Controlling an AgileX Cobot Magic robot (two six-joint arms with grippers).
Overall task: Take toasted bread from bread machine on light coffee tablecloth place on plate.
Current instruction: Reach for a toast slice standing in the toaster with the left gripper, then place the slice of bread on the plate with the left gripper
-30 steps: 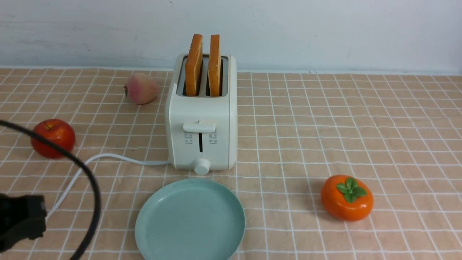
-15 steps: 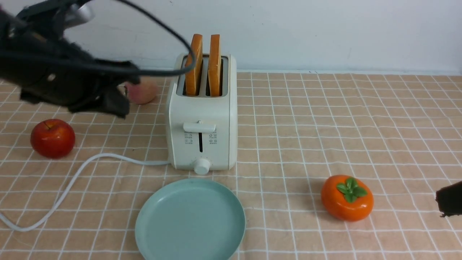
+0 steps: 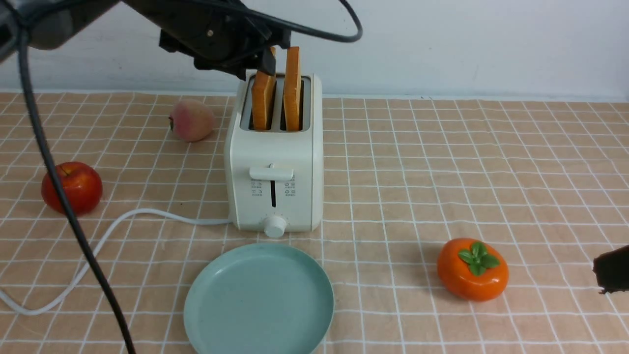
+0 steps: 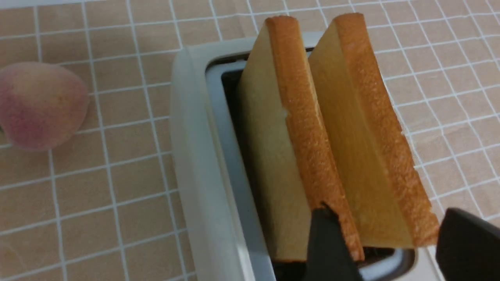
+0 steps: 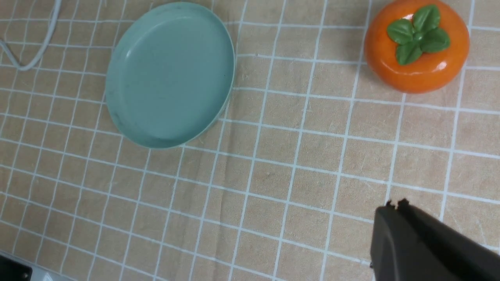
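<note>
The left arm (image 3: 59, 22) comes in from the upper left, raised high and stretched forward toward the middle. The left gripper (image 4: 386, 212) points downward, and its two dark fingers (image 4: 328, 246) are spread wide apart. Of the right arm, only the right gripper (image 3: 612, 275) shows, low at the far right edge of the front view. Its jaws are closed together with nothing between them.

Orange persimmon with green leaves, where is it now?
Front view: the glossy orange persimmon sits on the tan checked tablecloth at near right, right of the round blue-green plate.
</note>
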